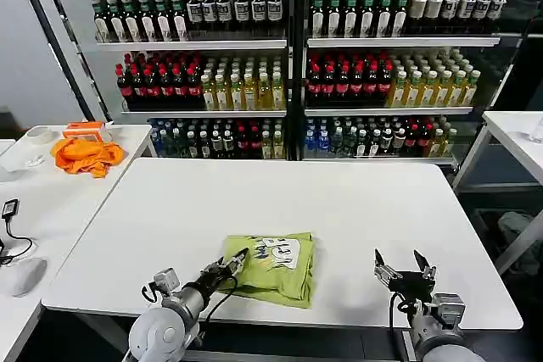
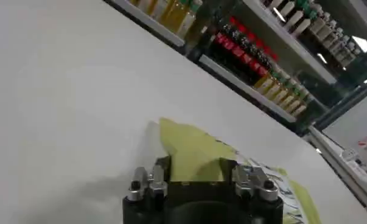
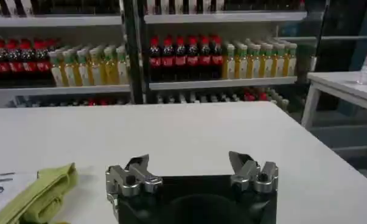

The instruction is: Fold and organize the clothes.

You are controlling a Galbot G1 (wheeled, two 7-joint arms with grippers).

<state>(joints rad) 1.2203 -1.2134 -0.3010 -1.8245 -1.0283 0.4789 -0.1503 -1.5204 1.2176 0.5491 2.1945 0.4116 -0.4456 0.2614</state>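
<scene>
Head view, near edge: left gripper [image 1: 237,261] sits low at the front of the white tabletop [image 1: 356,201], its tips at the left edge of the T-shirt [image 1: 273,267].
Left gripper state: fingers drawn narrow at the cloth's edge; whether they pinch the fabric I cannot tell.
Left wrist view: the yellow-green cloth [image 2: 195,155] lies right in front of the left gripper [image 2: 195,176], between its two fingers, flat on the tabletop [image 2: 67,91].
Right gripper: right gripper [image 1: 403,264] stands near the front right of the tabletop, well apart from the T-shirt, fingers spread wide with nothing between them.
Right wrist view: same gripper [image 3: 192,164] with jaws wide apart over bare tabletop [image 3: 201,131]; a folded edge of the T-shirt [image 3: 40,192] shows off to one side.
T-shirt: folded into a rough square, front centre of the tabletop, white printed graphic facing up, between the two grippers.
Side table, left: an orange cloth [image 1: 86,155] bunched on a second white table [image 1: 51,201], well apart from the T-shirt.
Far back: shelves [image 1: 288,44] of bottles [image 1: 204,82] in rows, dark, red and yellow, behind the tabletop.
</scene>
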